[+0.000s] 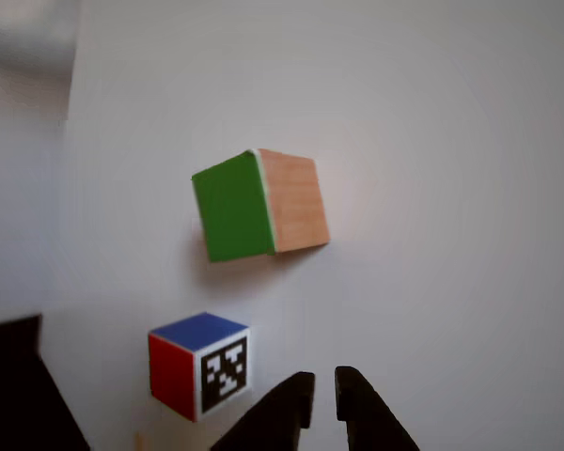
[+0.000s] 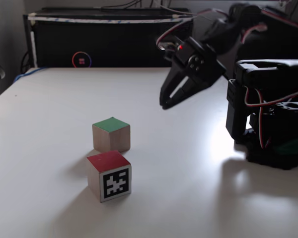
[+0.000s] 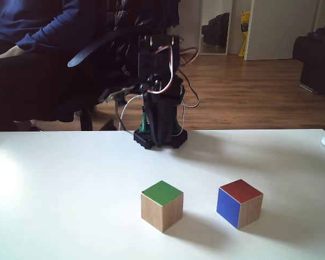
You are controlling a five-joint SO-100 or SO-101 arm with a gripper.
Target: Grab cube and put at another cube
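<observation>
No words, brand names or numbers can be read in any view; the one sign to be made out is a black-and-white square-pattern marker, carried on one face of the small cube (image 1: 199, 365) in the other view and again on the front face of the same cube (image 2: 109, 175) in a fixed view, its pattern encoding nothing legible as text; a small red mark ringed in red and blue is seen on the black cabinet (image 2: 94, 47) behind the table in that fixed view, too small to be read.
</observation>
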